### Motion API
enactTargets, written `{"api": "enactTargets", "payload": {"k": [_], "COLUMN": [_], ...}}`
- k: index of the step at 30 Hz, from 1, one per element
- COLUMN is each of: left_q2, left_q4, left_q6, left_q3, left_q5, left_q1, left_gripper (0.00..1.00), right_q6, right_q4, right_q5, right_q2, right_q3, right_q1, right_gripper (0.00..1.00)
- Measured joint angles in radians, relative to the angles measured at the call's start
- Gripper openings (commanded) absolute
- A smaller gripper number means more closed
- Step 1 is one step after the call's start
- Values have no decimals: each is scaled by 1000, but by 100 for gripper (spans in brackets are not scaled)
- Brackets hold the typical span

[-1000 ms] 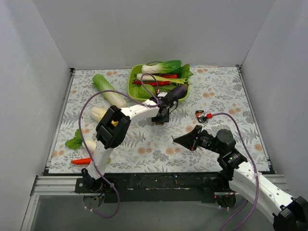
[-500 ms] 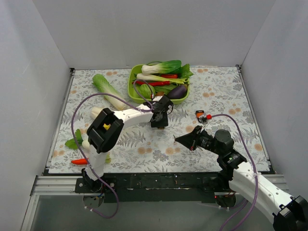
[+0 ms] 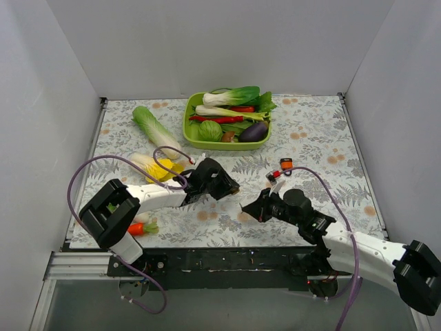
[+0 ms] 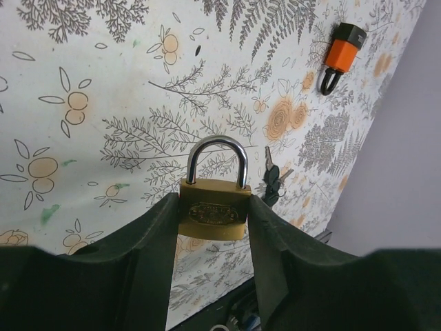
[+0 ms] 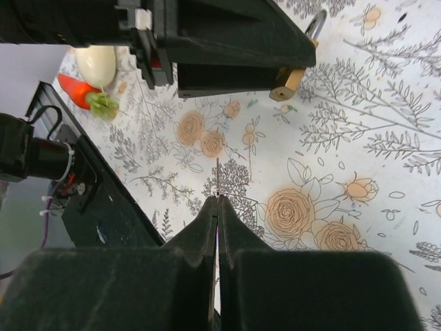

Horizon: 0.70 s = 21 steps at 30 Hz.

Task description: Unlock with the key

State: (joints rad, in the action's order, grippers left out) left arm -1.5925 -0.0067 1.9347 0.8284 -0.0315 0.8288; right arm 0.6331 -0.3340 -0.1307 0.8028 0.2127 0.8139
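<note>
Alignment stage: my left gripper (image 4: 215,204), clamped on the padlock (image 4: 214,214), has swung from the tray (image 3: 187,124) to face the key (image 5: 218,181), pinched in my closed right gripper (image 5: 218,201).

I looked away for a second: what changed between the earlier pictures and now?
The left gripper, clamping the brass padlock, pulled back from beside the green tray toward the near edge. The right gripper, shut on the key, moved lower. The orange padlock and the tray stayed put.
</note>
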Motion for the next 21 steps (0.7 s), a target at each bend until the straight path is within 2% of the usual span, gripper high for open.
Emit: {"api": "enactTargets", "payload": {"k": [6, 15, 21], "left_q2": [45, 50, 50], "left_q4": [120, 210, 222], "left_q6": [43, 60, 62], "left_q3": [-98, -102, -102], "left_q5": [13, 22, 25], "left_q1": [0, 0, 0], "left_gripper": [0, 0, 0], "right_q6": [16, 18, 6], "right_q4": [-69, -156, -166], "right_q5": [114, 182, 201], "right_q2": [116, 243, 257], "right_q3": [-2, 6, 38], "right_q1": [59, 59, 59], "right_gripper": [1, 1, 1]}}
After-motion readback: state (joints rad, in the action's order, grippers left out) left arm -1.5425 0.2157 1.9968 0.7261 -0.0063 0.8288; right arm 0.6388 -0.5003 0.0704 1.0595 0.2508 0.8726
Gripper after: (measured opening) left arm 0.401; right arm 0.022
